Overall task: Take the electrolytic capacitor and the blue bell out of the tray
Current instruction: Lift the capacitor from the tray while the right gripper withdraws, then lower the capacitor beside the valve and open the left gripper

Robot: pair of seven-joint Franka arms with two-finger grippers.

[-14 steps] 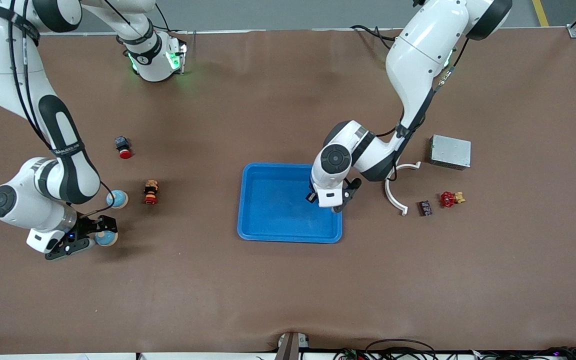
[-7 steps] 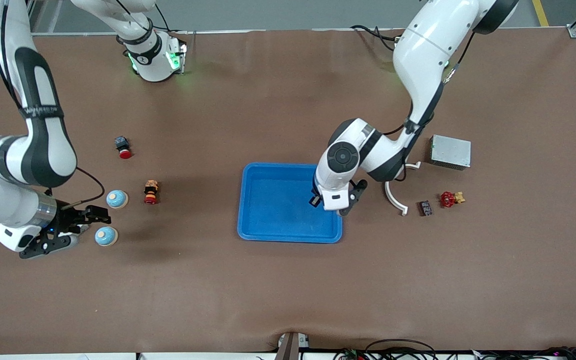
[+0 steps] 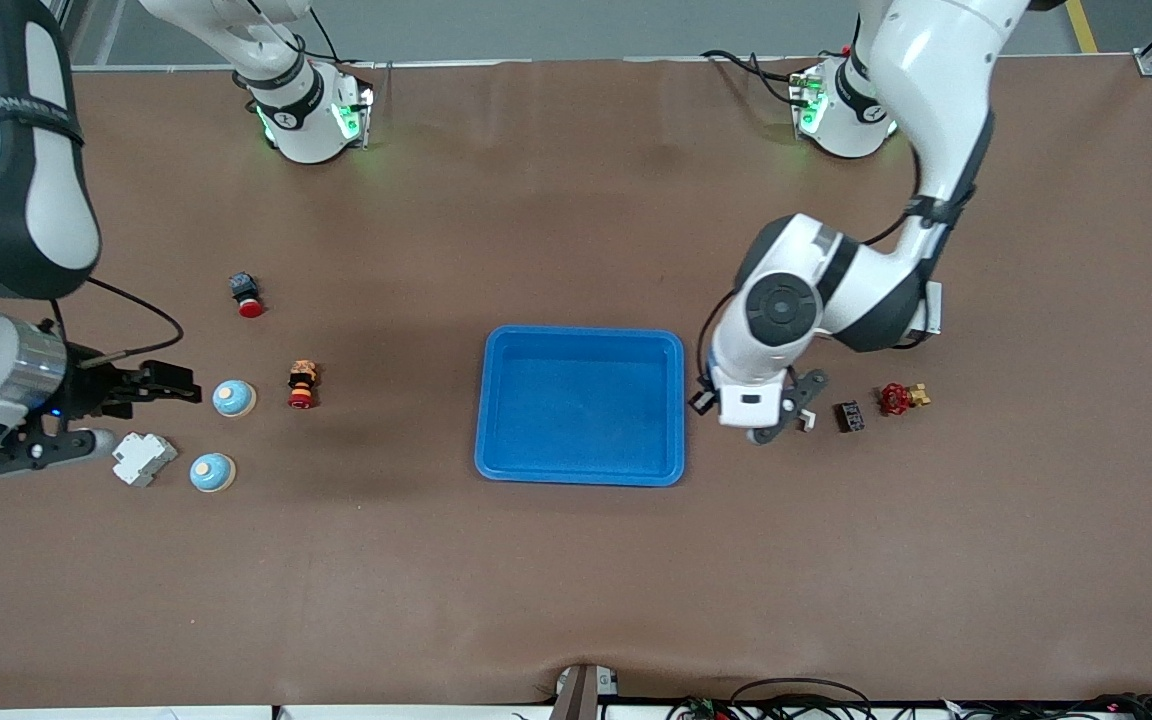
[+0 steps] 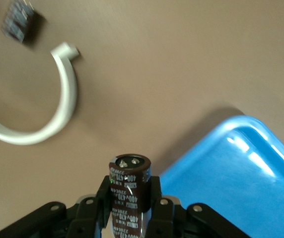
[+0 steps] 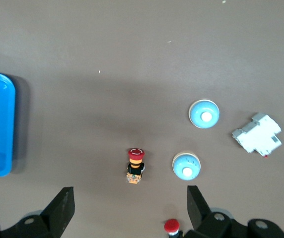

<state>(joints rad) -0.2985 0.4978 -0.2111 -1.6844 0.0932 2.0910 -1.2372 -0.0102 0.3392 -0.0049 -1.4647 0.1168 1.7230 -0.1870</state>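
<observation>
The capacitor (image 4: 128,191), a dark brown cylinder with white print, stands upright between the fingers of my left gripper (image 4: 128,194), which is shut on it. That left gripper (image 3: 768,414) hangs over bare table just beside the blue tray (image 3: 494,420), toward the left arm's end. Two light blue bells lie toward the right arm's end, one bell (image 3: 233,398) farther from the front camera than the other bell (image 3: 211,472). My right gripper (image 3: 96,420) is open and empty, beside them and above the table. Both bells (image 5: 204,113) (image 5: 186,165) show in the right wrist view.
A white breaker block (image 3: 144,458) lies beside the nearer bell. A red-capped button (image 3: 302,384) sits between the bells and the tray, and a red push switch farther from the front camera than the bells. A white curved ring (image 4: 57,99), a dark module (image 3: 848,415) and a red valve (image 3: 898,398) lie by the left gripper.
The left arm carried the capacitor from over the tray to the table beside it. The right arm pulled back from the nearer bell, still open, uncovering the white breaker block.
</observation>
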